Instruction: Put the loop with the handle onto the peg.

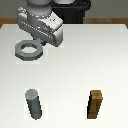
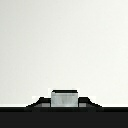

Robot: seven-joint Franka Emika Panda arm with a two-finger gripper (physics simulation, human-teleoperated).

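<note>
The gripper (image 1: 42, 37) hangs low over the far part of the table (image 1: 70, 70), toward the exterior view's left, its grey body tilted and its fingers hidden behind that body, but the jaws hold the loop's handle. In the wrist view only the small grey block (image 2: 64, 98) of the loop's handle, held between the fingers, shows against a dark band along the frame's edge, with plain pale surface beyond it; the fingertips can be made out on both sides of the block. Just beside the gripper, partly under its housing, the loop with the handle (image 1: 28, 50) is held by its handle above the table near the far edge on the exterior view's left; its round hole faces up and its handle is covered by the gripper body. The peg (image 1: 34, 104) stands upright close to the near edge, on the exterior view's left, well apart from the loop. A brown block (image 1: 96, 104) stands upright near the same near edge, toward the exterior view's right, apart from the peg. The table is a plain white surface; behind its far edge runs a tan strip and the dark base of the arm (image 1: 72, 10).
</note>
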